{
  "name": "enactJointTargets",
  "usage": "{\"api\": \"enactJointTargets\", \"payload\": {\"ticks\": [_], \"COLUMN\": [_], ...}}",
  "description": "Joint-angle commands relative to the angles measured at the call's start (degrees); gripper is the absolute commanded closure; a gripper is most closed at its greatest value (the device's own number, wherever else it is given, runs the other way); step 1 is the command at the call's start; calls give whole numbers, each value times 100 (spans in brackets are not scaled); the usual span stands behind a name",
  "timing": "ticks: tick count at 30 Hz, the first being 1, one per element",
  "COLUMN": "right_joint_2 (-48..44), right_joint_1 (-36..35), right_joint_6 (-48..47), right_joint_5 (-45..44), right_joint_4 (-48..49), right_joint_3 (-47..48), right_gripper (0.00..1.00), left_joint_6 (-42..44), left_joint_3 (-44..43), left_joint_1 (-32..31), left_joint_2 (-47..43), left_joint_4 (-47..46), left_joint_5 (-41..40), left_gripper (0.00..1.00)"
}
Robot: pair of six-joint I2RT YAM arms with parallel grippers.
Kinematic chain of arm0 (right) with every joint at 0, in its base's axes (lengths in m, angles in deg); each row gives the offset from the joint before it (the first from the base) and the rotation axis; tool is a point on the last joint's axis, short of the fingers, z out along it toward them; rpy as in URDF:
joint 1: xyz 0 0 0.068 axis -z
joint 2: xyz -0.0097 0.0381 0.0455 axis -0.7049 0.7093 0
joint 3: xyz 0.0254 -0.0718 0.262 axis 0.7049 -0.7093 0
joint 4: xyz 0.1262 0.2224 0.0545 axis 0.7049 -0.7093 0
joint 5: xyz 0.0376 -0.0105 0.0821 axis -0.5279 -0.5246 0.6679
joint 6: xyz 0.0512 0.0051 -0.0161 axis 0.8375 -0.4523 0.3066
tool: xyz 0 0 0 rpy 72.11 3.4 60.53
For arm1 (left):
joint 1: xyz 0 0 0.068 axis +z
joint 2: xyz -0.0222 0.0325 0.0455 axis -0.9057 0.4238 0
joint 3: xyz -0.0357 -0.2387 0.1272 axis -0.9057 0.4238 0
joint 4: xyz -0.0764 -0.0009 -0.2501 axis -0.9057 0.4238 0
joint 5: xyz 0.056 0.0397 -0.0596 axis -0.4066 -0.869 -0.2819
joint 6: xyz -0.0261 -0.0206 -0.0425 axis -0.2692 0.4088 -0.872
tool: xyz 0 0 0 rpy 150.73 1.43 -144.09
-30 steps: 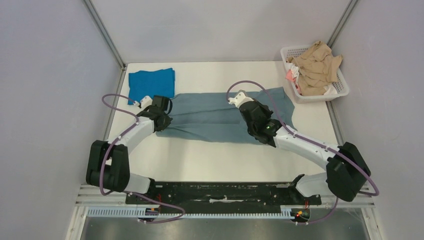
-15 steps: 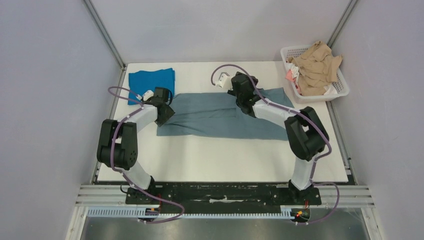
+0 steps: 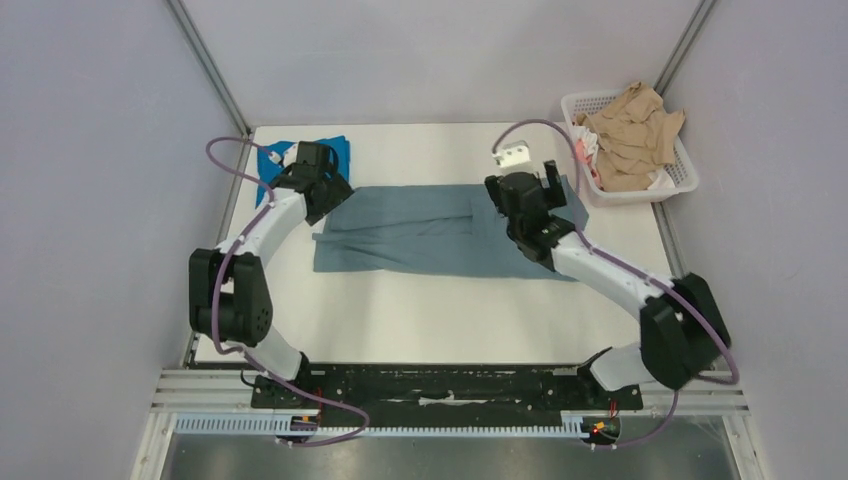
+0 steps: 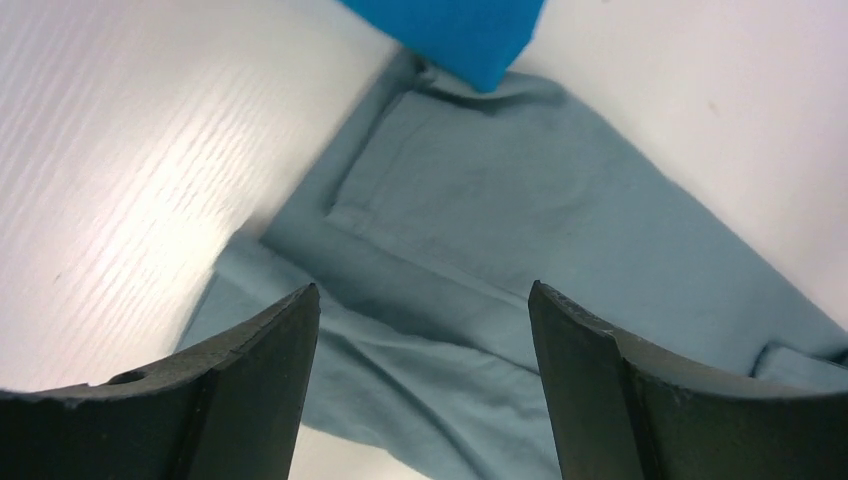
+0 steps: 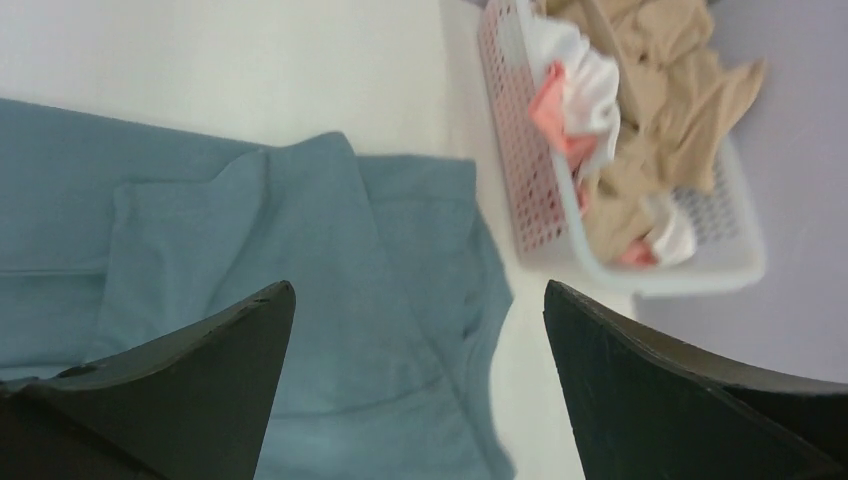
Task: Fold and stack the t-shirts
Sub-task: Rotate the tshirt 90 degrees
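On the white table I see the slate grey-blue t-shirt folded into a long band across the middle. The white basket sits far right, near the band's end. The cobalt t-shirt lies far left, its corner meeting the band. My left gripper and right gripper hang above the band's ends, spread wide and gripping nothing.

Left gripper hovers near the tabletop's far left corner, jaws spread wide, holding nothing. Right gripper, equally spread and empty, reaches toward the far right.
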Motion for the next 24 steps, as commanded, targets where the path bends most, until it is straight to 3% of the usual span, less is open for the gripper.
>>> {"api": "enactJointTargets", "payload": {"ticks": [1,4,7,13,19,24], "right_joint_2": [-1188,-1532,-1342,-284,1148,2496], "right_joint_1": [120,310,481,1023,1541,1546], "right_joint_6": [2746,3370,3697,4302,4220,3586], "right_joint_5": [478,1682,2422,2390,2911,3341], "right_joint_4": [-766,-792,-773,-748,-561,-543], "right_joint_3": [-1198,-1786,-1959,-1612,-491,1274], "right_gripper": [2,2,2,2,2,2], "left_joint_6": [576,592,627,667,683,363], "left_joint_3": [-687,-359,-276,-189,-19,1189], "left_joint_1": [-51,-304,-580,-776,-889,-1403], "left_joint_2": [639,795,1066,1658,1994,1598], "left_joint_4": [246,-455,-537,-630,-557,-594], "left_joint_5": [887,1714,1851,1783,2133,2681], "left_gripper": [17,17,16,16,15,15]}}
